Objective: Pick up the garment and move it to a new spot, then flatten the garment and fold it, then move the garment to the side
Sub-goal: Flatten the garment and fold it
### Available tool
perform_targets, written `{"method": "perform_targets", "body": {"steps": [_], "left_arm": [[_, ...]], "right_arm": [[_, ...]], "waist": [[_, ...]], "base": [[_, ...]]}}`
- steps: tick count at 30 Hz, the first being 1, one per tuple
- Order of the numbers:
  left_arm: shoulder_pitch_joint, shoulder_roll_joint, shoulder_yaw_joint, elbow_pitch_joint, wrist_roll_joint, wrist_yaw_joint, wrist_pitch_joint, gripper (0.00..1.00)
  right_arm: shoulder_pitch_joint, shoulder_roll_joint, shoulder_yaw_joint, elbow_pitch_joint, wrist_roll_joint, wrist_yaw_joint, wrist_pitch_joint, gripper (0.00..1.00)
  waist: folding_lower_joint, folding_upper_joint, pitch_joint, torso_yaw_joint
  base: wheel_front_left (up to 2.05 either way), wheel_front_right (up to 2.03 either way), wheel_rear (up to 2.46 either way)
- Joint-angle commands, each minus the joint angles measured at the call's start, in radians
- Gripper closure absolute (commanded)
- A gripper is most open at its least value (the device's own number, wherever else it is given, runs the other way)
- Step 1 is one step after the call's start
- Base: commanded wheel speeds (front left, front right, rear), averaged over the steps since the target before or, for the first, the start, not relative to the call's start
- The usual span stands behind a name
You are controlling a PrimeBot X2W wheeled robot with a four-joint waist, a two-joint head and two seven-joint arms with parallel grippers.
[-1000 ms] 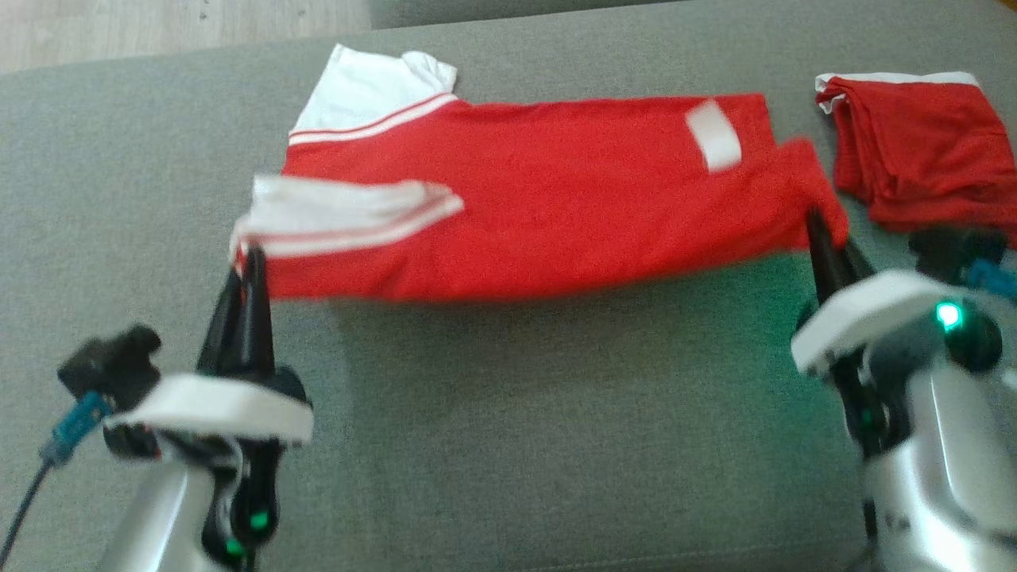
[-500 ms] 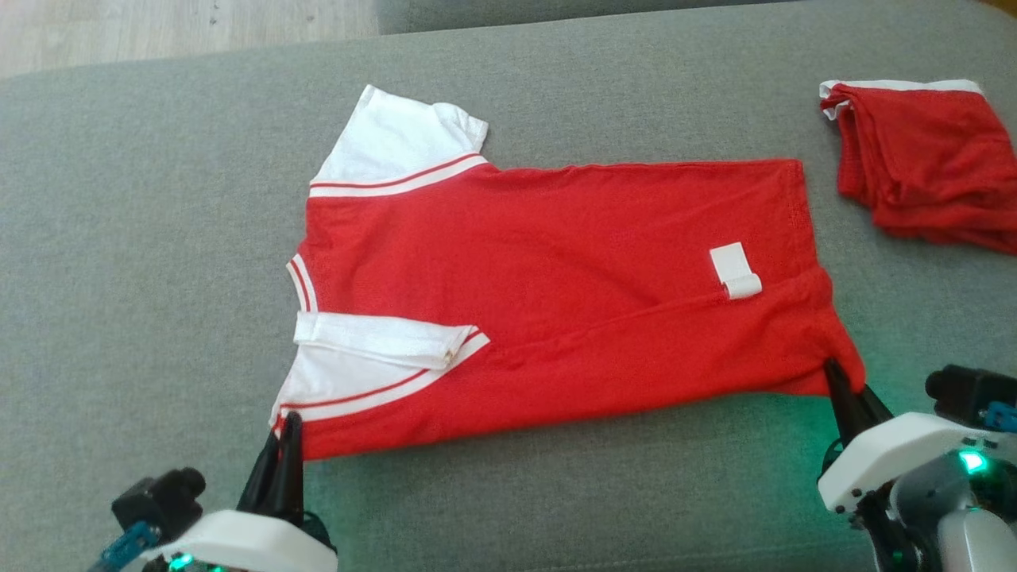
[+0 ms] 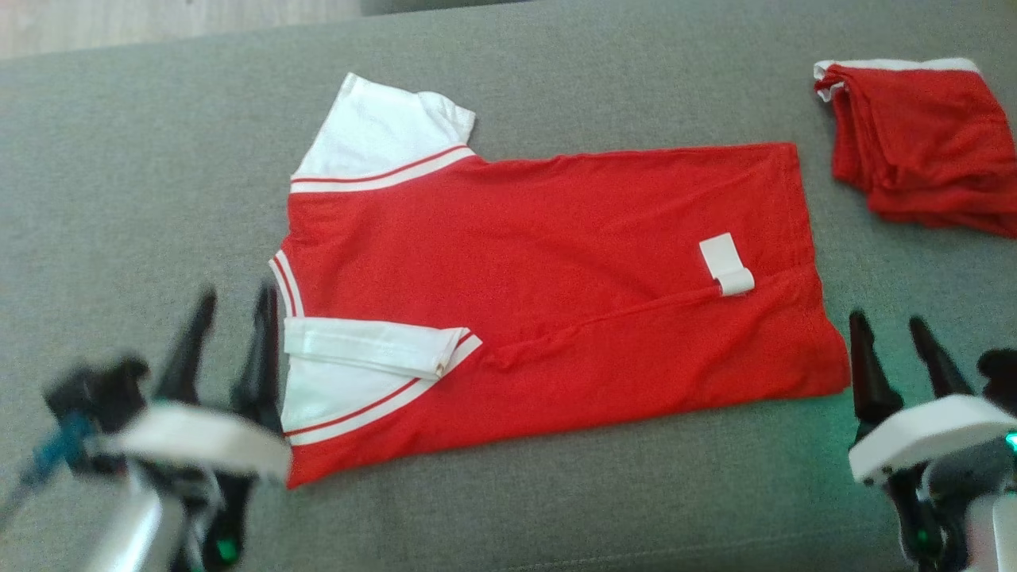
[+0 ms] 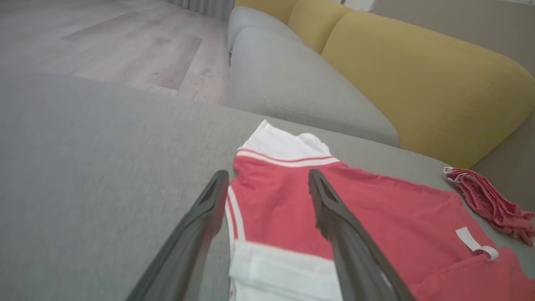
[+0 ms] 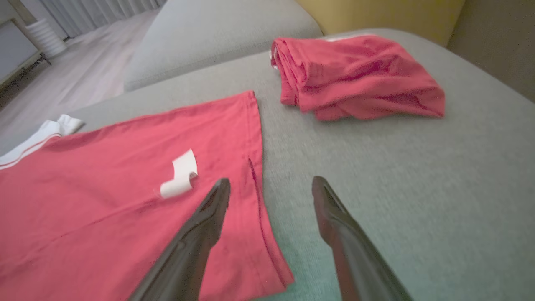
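Garment (image 3: 556, 238) flat on cushion (image 3: 556, 500) (ungripped)

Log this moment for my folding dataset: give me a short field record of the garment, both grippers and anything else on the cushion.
garment: red shirt with white sleeves, spread flat on the grey cushion
near sleeve: folded in over the body
white tag: on the red cloth near the hem
left gripper: open, at the collar end, holding nothing
right gripper: open, just off the hem corner, holding nothing
other item: folded red garment, apart, far right
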Motion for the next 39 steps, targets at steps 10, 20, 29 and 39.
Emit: {"method": "perform_targets", "body": {"steps": [10, 20, 29, 39], "left_arm": [[-0.589, 0.200, 0.003, -0.003, 0.091, -0.123, 0.257, 0.00], [-0.902, 0.275, -0.081, 0.313, 0.162, -0.186, 0.437, 0.00], [-0.931, 0.306, -0.067, 0.510, 0.144, -0.158, 0.513, 0.00], [-0.904, 0.297, -0.115, 0.521, 0.105, -0.187, 0.601, 0.69]], "right_arm": [[-0.204, -0.007, 0.143, -0.125, -0.061, 0.007, -0.046, 0.00], [-0.371, -0.007, 0.296, -0.102, -0.044, 0.007, -0.059, 0.00], [-0.437, -0.007, 0.355, -0.071, -0.030, 0.007, -0.095, 0.00], [-0.440, -0.007, 0.345, -0.049, -0.038, 0.007, -0.102, 0.00]], "waist": [[0.0000, 0.0000, 0.123, -0.074], [0.0000, 0.0000, 0.286, -0.213], [0.0000, 0.0000, 0.344, -0.285], [0.0000, 0.0000, 0.330, -0.278]], "base": [[0.00, 0.00, 0.00], [0.00, 0.00, 0.00], [0.00, 0.00, 0.00], [0.00, 0.00, 0.00]]}}
